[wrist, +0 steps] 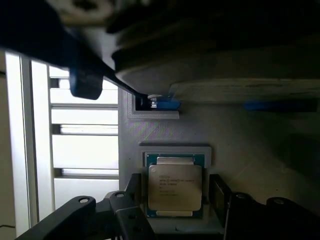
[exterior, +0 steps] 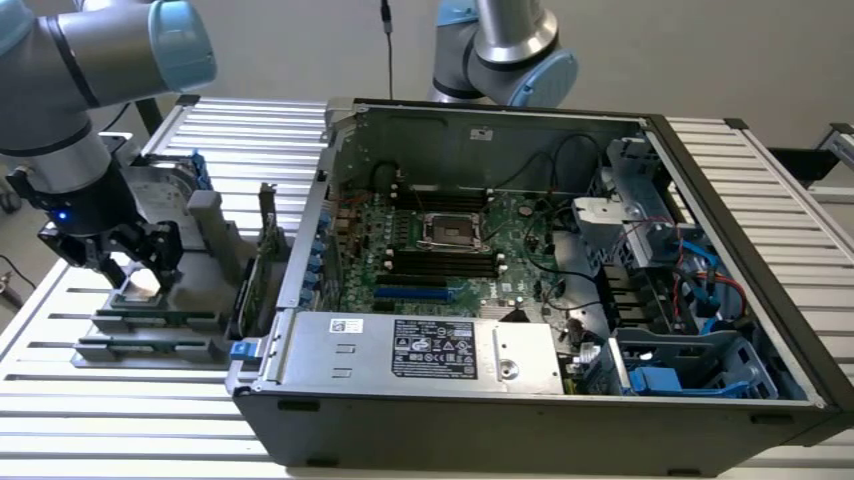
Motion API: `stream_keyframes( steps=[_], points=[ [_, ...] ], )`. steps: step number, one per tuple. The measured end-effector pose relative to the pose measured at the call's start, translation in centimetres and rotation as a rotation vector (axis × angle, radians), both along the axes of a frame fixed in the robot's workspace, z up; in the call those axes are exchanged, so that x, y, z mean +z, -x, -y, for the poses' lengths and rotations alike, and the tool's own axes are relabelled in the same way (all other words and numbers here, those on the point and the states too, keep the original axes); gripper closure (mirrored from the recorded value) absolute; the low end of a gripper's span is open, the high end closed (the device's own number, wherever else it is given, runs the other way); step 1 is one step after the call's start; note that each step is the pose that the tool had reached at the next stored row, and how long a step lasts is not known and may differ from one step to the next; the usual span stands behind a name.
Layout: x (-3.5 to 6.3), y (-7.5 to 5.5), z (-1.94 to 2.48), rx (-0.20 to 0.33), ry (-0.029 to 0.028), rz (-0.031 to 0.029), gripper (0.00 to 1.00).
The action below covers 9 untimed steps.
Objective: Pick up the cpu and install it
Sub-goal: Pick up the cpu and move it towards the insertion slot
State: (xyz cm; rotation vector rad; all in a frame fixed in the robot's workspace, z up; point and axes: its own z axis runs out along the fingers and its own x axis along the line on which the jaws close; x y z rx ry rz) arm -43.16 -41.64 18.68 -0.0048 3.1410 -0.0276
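The cpu [wrist: 174,186], a flat square chip with a silver-grey metal top and green rim, lies in a recess of the grey holder [wrist: 240,145]. In the exterior view it is the pale square [exterior: 138,285] on the grey holder [exterior: 200,290] at the exterior view's left. My gripper [exterior: 128,268] is lowered over it, open, with one black finger [wrist: 134,192] on each side of the chip and a small gap to each edge. The open computer case [exterior: 534,400] holds the motherboard with its bare cpu socket [exterior: 450,232].
A hard drive in a blue frame [exterior: 167,185] stands on the same holder behind the gripper, and upright memory sticks stand in front of the gripper. A second arm [exterior: 514,50] hangs over the case's back wall. The slatted table [exterior: 134,420] surrounds everything.
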Motion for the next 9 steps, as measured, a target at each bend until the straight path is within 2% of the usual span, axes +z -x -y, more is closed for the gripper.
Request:
stream_keyframes(
  steps=[3,9],
  points=[
    [0.0,0.01,-0.01,0.0,-0.0022,0.0,0.35],
    [0.0,0.01,0.0,0.0,-0.0118,0.0001,0.35]
  ],
)
